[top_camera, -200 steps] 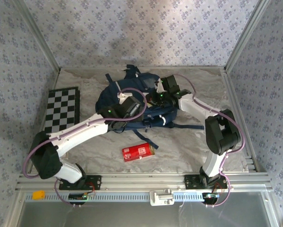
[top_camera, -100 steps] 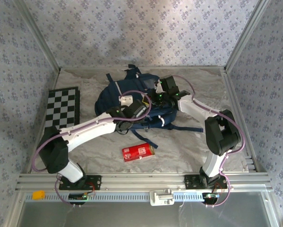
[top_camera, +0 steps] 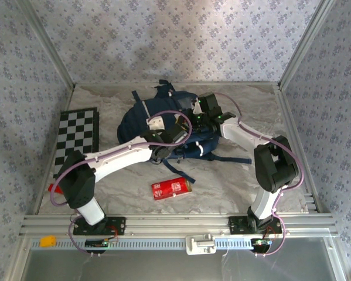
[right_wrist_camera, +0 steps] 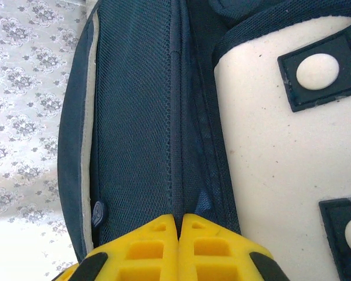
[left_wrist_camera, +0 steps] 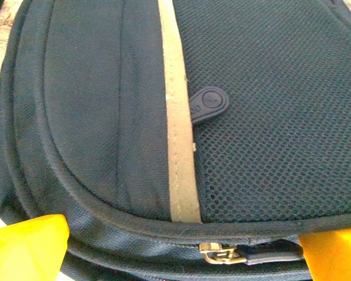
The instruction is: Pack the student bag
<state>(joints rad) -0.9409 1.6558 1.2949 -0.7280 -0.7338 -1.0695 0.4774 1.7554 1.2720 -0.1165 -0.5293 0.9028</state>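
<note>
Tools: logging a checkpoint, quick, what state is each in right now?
Left tool: open, holding nothing, at the student bag.
Right tool: closed, pinching a seam of the student bag.

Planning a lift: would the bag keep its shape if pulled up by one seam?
Probably sags: the bag is soft mesh and fabric, lying slumped. The right claw, shut on a seam, would likely raise just that fold.

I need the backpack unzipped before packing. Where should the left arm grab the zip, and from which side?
Take the dark pull tab trailing right of the brass slider, on the backpack's near edge. It lies flat along the zip line, so come from above and probably turn the wrist so the open left fingers close across its narrow width, not lengthwise.
</note>
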